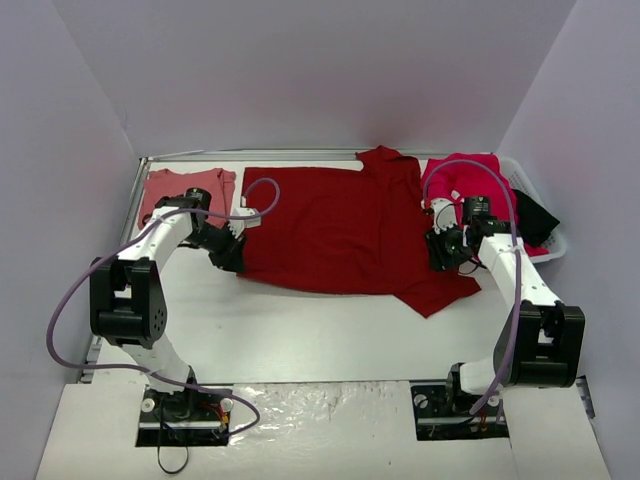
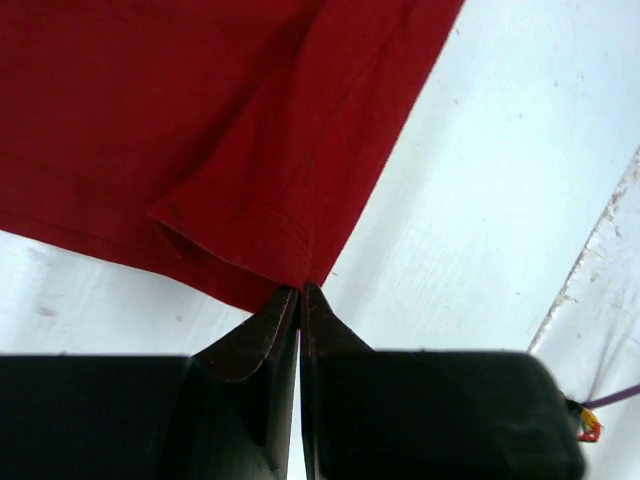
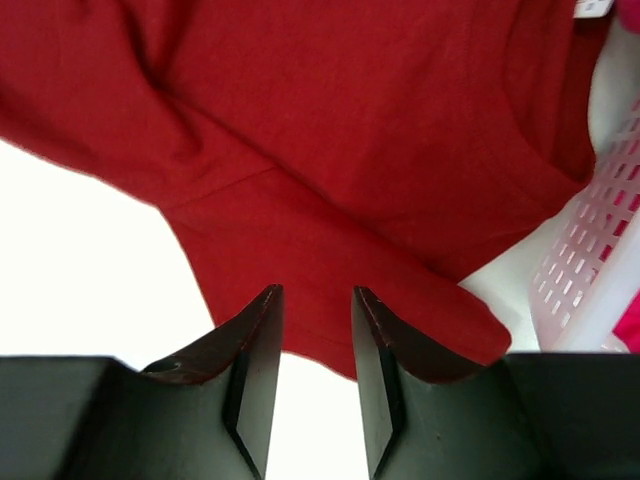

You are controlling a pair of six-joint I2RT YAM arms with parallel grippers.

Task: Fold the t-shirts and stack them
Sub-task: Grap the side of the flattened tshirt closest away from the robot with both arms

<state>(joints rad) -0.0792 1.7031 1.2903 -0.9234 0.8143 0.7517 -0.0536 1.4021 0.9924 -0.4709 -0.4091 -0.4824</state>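
Left gripper (image 2: 300,292) is pinched shut on the hem corner of the crimson t-shirt (image 1: 340,230), spread at centre; right gripper (image 3: 315,300) stands narrowly parted, empty, over its sleeve; salmon t-shirt (image 1: 180,190) at ten o'clock, raspberry t-shirt (image 1: 465,178) in the basket (image 1: 556,246) at two

Four t-shirts (image 1: 340,230) (image 1: 185,190) (image 1: 468,178), one basket (image 1: 556,243), two pincers (image 1: 232,256) (image 1: 441,254).

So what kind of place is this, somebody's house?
Likely a robot test booth, not a house: plain walls box in a white table, two robot arms are bolted at its edge, and a red t-shirt lies spread out.
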